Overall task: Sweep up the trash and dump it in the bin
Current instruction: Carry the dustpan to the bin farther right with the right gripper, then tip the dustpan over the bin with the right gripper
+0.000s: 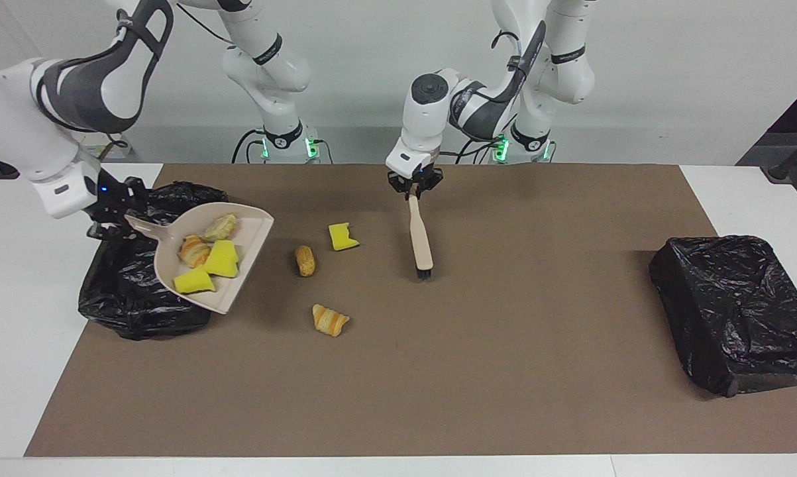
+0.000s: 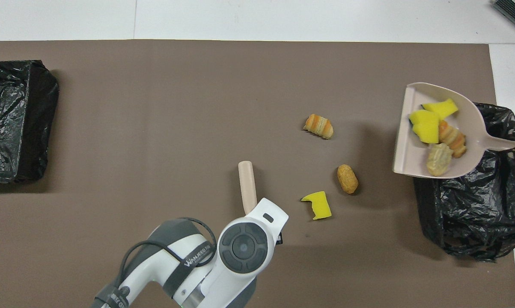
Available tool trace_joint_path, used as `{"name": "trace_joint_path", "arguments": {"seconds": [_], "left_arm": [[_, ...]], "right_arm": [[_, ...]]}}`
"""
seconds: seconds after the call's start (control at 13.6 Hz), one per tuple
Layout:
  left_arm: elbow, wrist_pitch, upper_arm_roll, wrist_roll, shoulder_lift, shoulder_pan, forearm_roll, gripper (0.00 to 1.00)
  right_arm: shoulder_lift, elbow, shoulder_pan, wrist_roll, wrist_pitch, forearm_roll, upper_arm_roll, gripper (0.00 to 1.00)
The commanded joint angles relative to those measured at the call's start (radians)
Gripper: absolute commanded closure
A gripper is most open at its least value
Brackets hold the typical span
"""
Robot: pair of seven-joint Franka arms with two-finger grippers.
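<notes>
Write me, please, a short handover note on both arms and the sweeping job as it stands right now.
Right end effector: shut on the beige plastic dustpan handle, raised at the black-lined bin at its end of the table; it carries two yellow sponge chunks and two bread bits.
Left end effector: shut on the beige hand brush.
Done: four pieces scooped.
Left: dump; then sweep the notched yellow sponge piece, brown bread nugget and striped croissant bit.

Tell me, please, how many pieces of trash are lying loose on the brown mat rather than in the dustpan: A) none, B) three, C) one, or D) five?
B: a yellow sponge chunk, a tan bread bit and a striped croissant-like bit lie on the mat, while four other pieces sit in the dustpan.
</notes>
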Motion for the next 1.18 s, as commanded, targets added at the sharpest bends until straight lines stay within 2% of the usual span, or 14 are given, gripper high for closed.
{"name": "trace_joint_path", "arguments": {"seconds": [0.0,0.15,0.37,0.52,0.81,0.88,0.96,1.03,1.11], "left_arm": [[-0.117,0.030,0.017,-0.062,-0.116,-0.076,0.018,1.00],[-0.140,0.039,0.017,-0.073,-0.130,-0.090,0.018,1.00],[-0.162,0.096,0.017,-0.134,-0.107,-0.133,0.015,1.00],[-0.170,0.121,0.017,-0.134,-0.099,-0.133,0.015,1.00],[-0.173,0.133,0.017,-0.116,-0.084,-0.124,0.015,1.00],[-0.170,0.132,0.017,-0.090,-0.079,-0.121,0.015,0.68],[-0.170,0.122,0.018,-0.045,-0.078,-0.118,0.014,0.47],[-0.165,0.113,0.018,-0.042,-0.076,-0.107,0.011,0.16],[-0.154,0.083,0.018,-0.044,-0.076,-0.090,0.008,0.00]], "right_arm": [[-0.023,-0.006,-0.075,-0.083,0.004,-0.103,0.013,1.00],[-0.044,-0.053,-0.109,-0.122,0.123,-0.256,0.013,1.00],[-0.110,-0.207,-0.075,-0.099,0.266,-0.471,0.016,1.00],[-0.114,-0.221,-0.046,-0.090,0.276,-0.529,0.016,1.00],[-0.129,-0.218,0.014,-0.090,0.244,-0.554,0.016,1.00],[-0.132,-0.218,0.026,-0.087,0.233,-0.560,0.016,1.00],[-0.132,-0.219,0.026,-0.085,0.234,-0.563,0.018,1.00],[-0.132,-0.219,0.028,-0.085,0.234,-0.571,0.016,1.00],[-0.132,-0.218,0.029,-0.085,0.233,-0.585,0.018,1.00]]}}
